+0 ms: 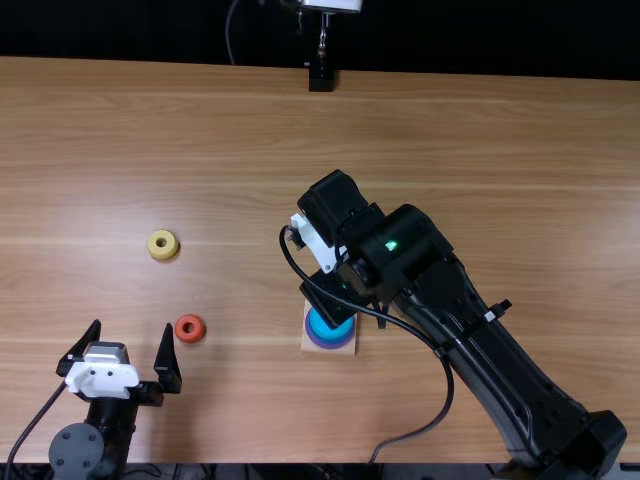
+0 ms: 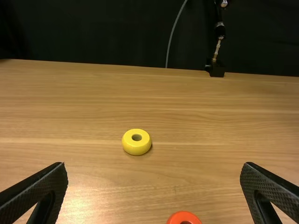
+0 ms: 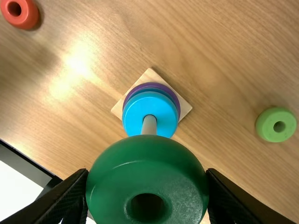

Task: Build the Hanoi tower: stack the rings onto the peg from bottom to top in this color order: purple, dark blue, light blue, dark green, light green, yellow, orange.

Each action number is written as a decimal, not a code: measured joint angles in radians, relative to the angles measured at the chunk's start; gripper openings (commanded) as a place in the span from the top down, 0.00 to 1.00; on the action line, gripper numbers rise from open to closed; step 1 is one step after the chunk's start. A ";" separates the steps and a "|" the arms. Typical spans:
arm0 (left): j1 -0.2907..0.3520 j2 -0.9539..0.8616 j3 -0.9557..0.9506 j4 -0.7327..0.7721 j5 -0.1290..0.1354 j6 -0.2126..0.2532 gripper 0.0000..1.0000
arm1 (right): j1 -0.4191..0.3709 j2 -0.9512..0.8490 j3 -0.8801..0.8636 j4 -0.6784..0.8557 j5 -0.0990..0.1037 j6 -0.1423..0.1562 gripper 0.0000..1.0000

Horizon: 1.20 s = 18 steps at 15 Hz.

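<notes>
The right claw [image 1: 325, 292] is grasping the dark green ring [image 3: 140, 165], with one finger pressed against either side, and the ring is held raised above the desk [image 1: 480, 180]. In the right wrist view the ring overlaps part of the peg [image 3: 149, 125]; whether the peg has entered its hole cannot be told. The peg stands on a square wooden base [image 3: 184, 107], resting on the desk toward the near edge and well in from the far edge. On this base the purple ring [image 3: 149, 85] lies lowest, a narrow rim of the dark blue ring [image 3: 150, 89] shows above it, and the light blue ring [image 3: 136, 114] is uppermost of the three. The light green ring [image 3: 268, 132] lies flat on the desk, apart from the base, on the side away from the orange ring [image 1: 180, 328]. The latter lies left of the base, toward the near edge; the yellow ring [image 1: 152, 246] lies farther from that edge and slightly more to the left. The left claw [image 1: 131, 328] is released, its two fingers spread wide, near the desk's near edge. A black mount [image 1: 321, 79] is noted at the far edge.
</notes>
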 measured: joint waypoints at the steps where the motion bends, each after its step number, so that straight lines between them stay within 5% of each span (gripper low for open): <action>1: 0.000 0.000 0.000 0.000 0.000 -0.001 0.00 | 0.000 0.000 0.000 0.001 0.000 0.000 0.73; 3: 0.000 0.000 0.000 0.000 0.000 0.000 0.00 | 0.000 0.000 0.000 0.001 0.000 0.006 0.14; 4: 0.000 0.000 0.000 0.000 0.000 0.000 0.00 | 0.000 0.000 0.000 0.002 0.000 0.007 0.00; 14: 0.000 0.000 0.000 0.000 0.000 0.000 0.00 | -0.003 0.000 0.000 0.078 0.001 0.010 0.00; 18: 0.000 0.000 0.000 0.000 0.000 0.000 0.00 | -0.151 0.000 -0.057 0.245 0.003 0.005 0.00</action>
